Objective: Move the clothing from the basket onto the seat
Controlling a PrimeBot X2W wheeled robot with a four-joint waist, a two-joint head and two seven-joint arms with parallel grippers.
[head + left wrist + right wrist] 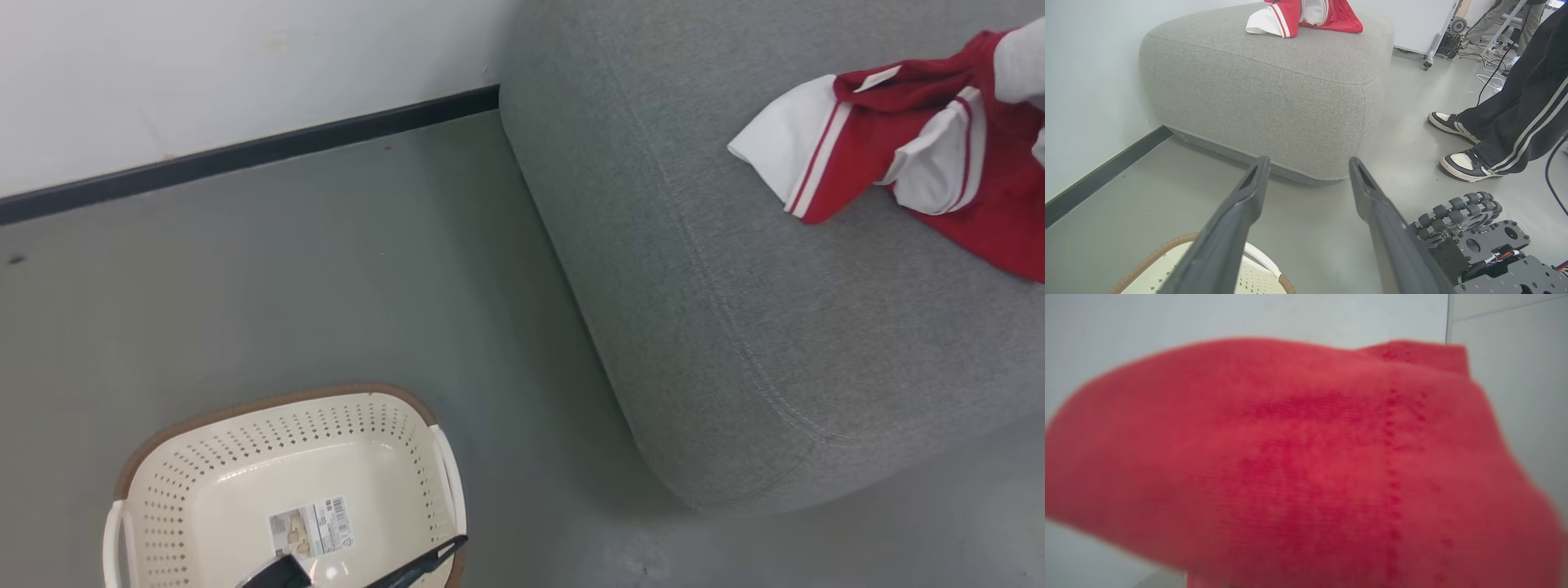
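A red sports garment with white panels and red-white striped trim is seen spread on the top of a large grey fabric-upholstered seat cushion, well back from the cushion's rounded front corner and towards its far edge. White cloth is seen on the garment's upper part. The right end effector is closed; its fingers are hidden behind blurred red fabric in the right wrist view, so whether the cloth is pinched between them cannot be told.

A cream-white perforated plastic laundry basket with a brown rim is set on the grey floor, apart from both the seat's corner and the black skirting along the floor's wall edge. Nothing but a printed label is seen on its bottom. The left end effector is held over the basket's near rim, its two dark fingers spread wide and gripping nothing.

Beside the seat, a person's legs in dark striped trousers and black-and-white trainers are pictured on the floor.
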